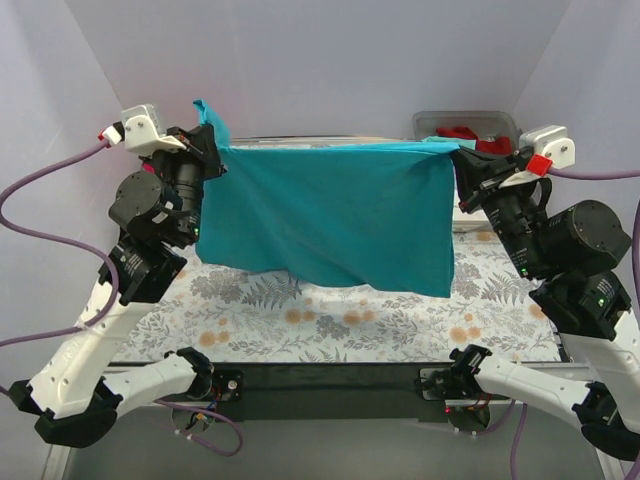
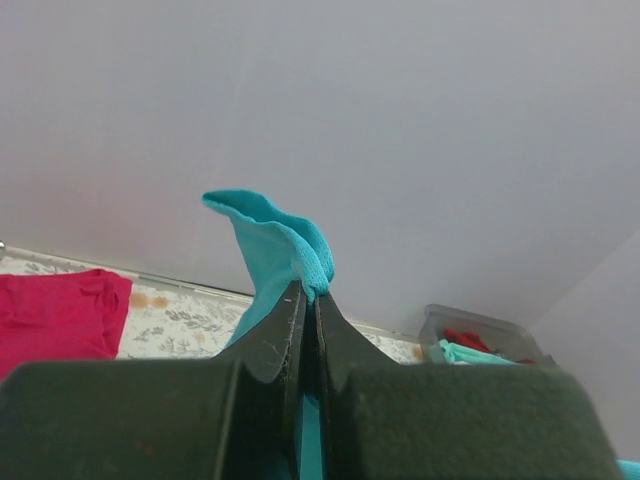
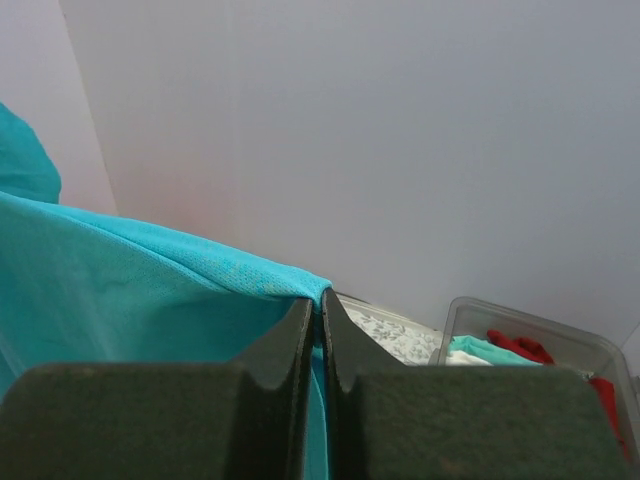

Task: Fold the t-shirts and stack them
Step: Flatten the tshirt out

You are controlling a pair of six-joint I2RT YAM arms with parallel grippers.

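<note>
Pale lavender walls [image 1: 330,60] box in a fern-print surface [image 1: 330,330]. A clear bin [image 1: 440,120] sits at its far right corner; take that as your reference. The teal t-shirt [image 1: 330,215] is up off the surface, hanging as a flat sheet stretched leftward from the bin. Its top edge is taut and roughly level, and its lower hem is uneven, dipping lowest on the bin side. You can't tell from the overhead view whether the hem touches the fern print. The right claw [image 1: 462,158] is just in front of the bin, pinched fully together on the shirt's bin-side top corner, with nothing but cloth between the fingers in its wrist view. The left claw [image 1: 215,150] is well apart from the bin at the opposite top corner, clamped just as tight, with a small teal flap poking up past the fingertips. Inside the bin you have a red t-shirt [image 3: 520,347] and a second teal t-shirt [image 3: 485,348], crumpled together. The pink t-shirt [image 2: 55,310] lies on the surface well apart from the bin, showing clearly only in the left wrist view.
</note>
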